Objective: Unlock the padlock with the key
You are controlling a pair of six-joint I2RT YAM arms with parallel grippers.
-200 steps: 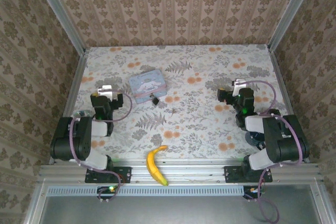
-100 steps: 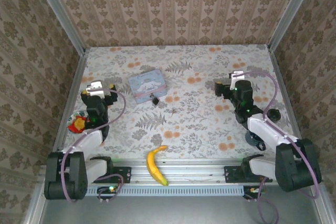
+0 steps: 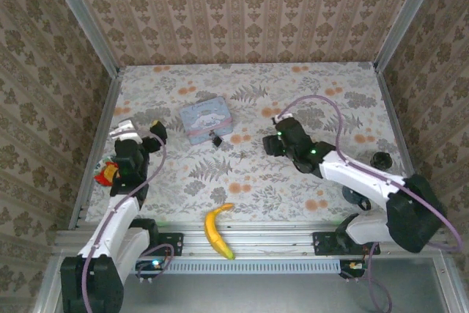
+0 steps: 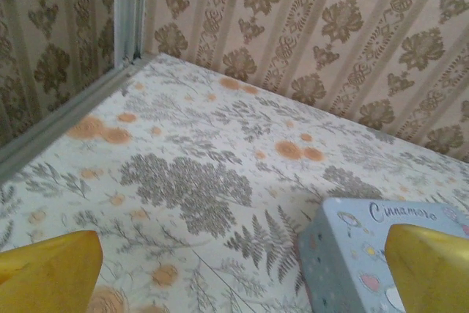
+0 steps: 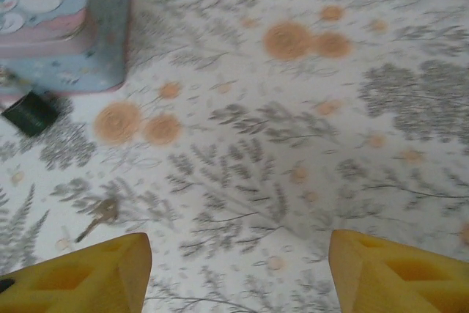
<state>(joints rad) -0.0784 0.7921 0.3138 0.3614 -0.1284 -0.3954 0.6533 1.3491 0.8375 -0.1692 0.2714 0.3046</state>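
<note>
Only one padlock (image 3: 217, 138) lies on the table (image 3: 293, 93) — a tiny blackish block just left of the overhead frame's centre. It sits at the middle of the lower edge of the single pale blue tin (image 3: 207, 121), touching it or nearly so. One key (image 5: 99, 218) too: in the right wrist view it is a small brownish shape with a round head at the lower left. It lies apart from the padlock, which sits at that frame's left edge beneath the tin (its shackle is too blurred to make out). From above, the key is too small to tell from the flower print. The overhead view adds one banana (image 3: 218, 231) at bottom centre.

Two grippers. The right gripper (image 3: 272, 137) hangs right of the padlock, its yellow fingers (image 5: 73, 276) apart with nothing between them. The left gripper (image 3: 138, 127) is at the frame's left — its fingers (image 4: 47, 273) are spread wide over bare table, with the tin's corner at the lower right of its own view.
</note>
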